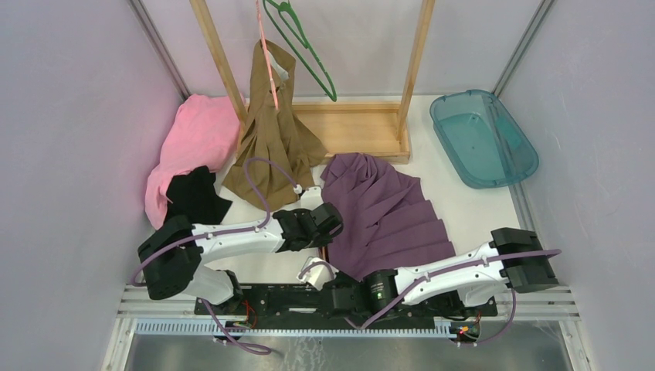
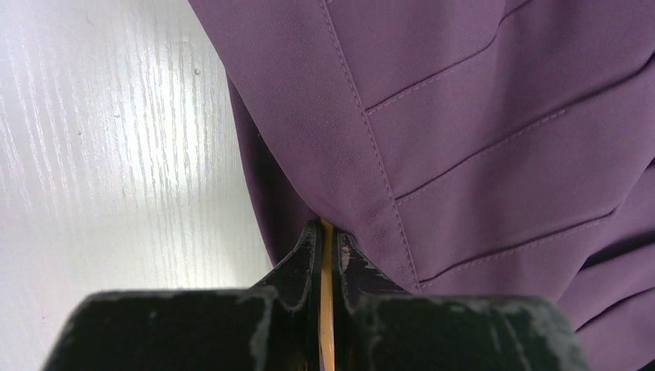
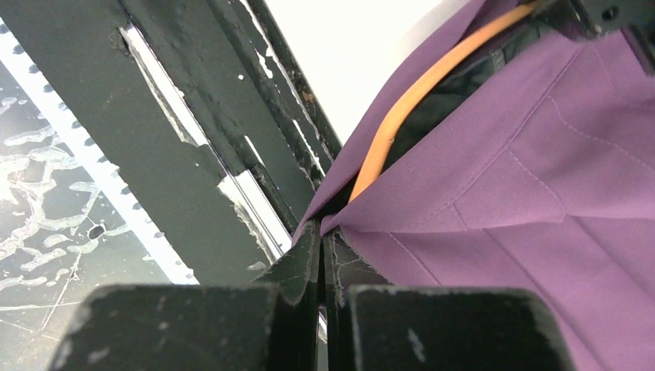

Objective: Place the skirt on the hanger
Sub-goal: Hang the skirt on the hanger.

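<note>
The skirt (image 1: 386, 212) lay spread on the counter (image 1: 479, 216) between the arms. The left pincer (image 2: 327, 232) was shut on an orange hanger, and the right pincer (image 3: 320, 232) was shut on a fold beside the hanger (image 3: 417, 85). I think both should lift together and evenly, keeping the cloth tight. The bin (image 1: 483, 139) at far right held nothing.

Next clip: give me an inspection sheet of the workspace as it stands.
Surface: white table, faint wood grain.
Job's things: purple skirt lying spread; orange hanger partly under it.
Clutter: pink cloth, black cloth, brown garment, teal bin, green hanger.
Grippers: left gripper shut on orange hanger at the hem; right gripper shut on skirt's edge.
Cables: purple cable along each arm.
Surroundings: wooden rack, pale walls.
</note>
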